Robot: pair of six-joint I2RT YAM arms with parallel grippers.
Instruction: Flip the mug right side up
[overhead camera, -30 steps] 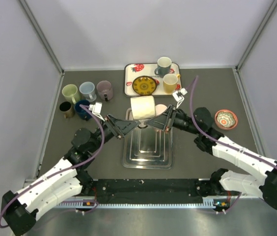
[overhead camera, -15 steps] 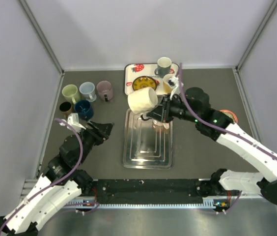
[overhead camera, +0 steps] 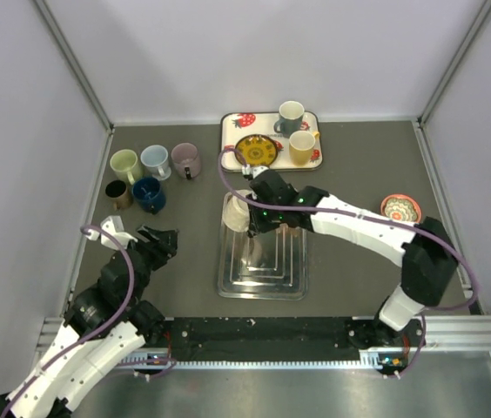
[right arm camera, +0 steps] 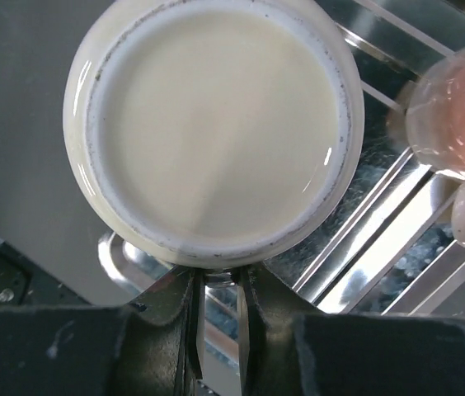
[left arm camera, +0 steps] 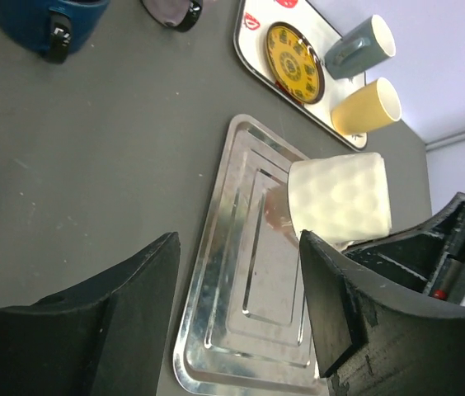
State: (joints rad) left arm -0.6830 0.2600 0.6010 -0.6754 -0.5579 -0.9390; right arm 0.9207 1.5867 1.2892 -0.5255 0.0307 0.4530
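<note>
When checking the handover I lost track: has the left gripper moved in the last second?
Yes. In the top view the left gripper has pulled back from the cream mug, leftward off the metal tray toward the near edge.

Cream mug [overhead camera: 238,212], glossy, dimpled wall, no visible damage. Pinched at its handle by the right tool [right arm camera: 218,276], jaws nearly together. It sits over the far-left corner of the steel tray [overhead camera: 263,283]. One round end faces the right wrist camera; can't tell if that's mouth or base. Handle mostly hidden by the jaws.
</note>
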